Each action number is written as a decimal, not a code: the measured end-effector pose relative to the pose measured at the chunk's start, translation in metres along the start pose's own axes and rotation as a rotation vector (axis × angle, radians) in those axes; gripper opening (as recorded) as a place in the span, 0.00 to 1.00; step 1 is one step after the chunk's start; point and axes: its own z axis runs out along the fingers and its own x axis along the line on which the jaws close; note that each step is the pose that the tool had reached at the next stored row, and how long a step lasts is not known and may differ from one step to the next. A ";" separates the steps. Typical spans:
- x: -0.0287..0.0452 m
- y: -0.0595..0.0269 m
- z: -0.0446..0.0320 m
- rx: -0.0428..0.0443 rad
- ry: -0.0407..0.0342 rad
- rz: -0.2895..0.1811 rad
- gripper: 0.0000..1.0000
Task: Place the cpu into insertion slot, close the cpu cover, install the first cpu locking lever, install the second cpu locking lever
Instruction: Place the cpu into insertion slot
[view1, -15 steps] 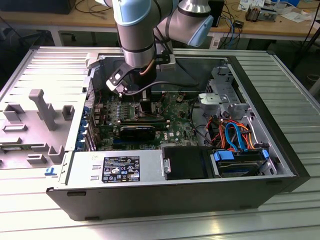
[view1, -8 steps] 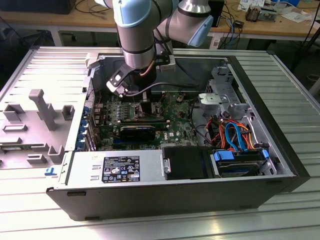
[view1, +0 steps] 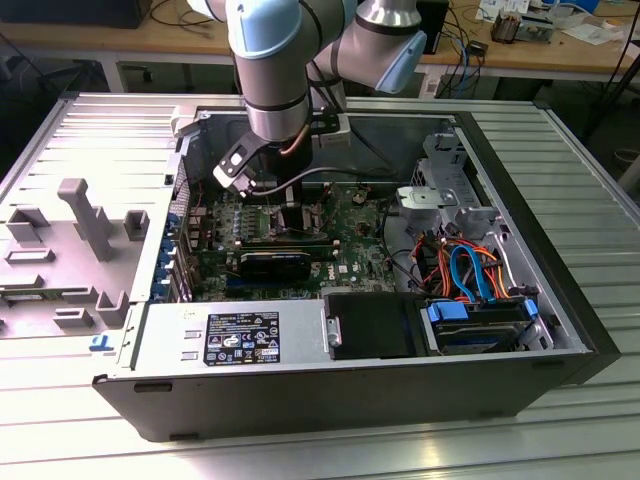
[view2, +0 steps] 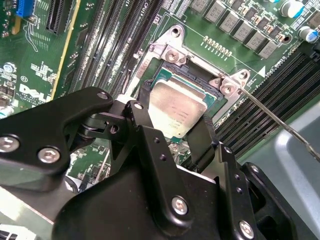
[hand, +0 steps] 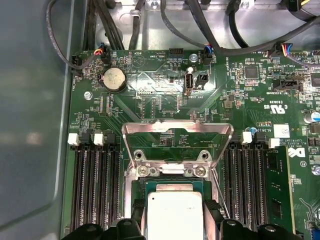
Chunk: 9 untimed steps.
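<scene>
My gripper (view1: 288, 205) reaches down into the open computer case over the green board. In both wrist views its two black fingers (view2: 143, 100) sit against opposite edges of the cpu (view2: 176, 109), a silver-grey square chip. The cpu (hand: 175, 214) lies level in or just over the insertion slot (view2: 199, 80), whose dark rim shows along the far side of the chip. The cpu cover (hand: 177, 131), a silvery frame with a large window, stands swung up behind the slot. A thin metal locking lever (view2: 280, 122) sticks out free beside the slot.
Long black memory slots (hand: 95, 185) flank the socket on both sides. The case's grey wall (hand: 30, 125) runs close by. A power supply (view1: 235, 335) and drive bays with coloured cables (view1: 470, 275) fill the case front. A grey fixture (view1: 85, 215) stands at the exterior view's left.
</scene>
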 end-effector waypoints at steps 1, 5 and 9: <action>0.0001 0.0000 0.0001 -0.0001 0.0001 0.000 0.54; 0.0002 0.0000 0.0004 0.0001 -0.0001 0.000 0.54; 0.0002 -0.0001 0.0005 0.0001 0.0000 0.000 0.54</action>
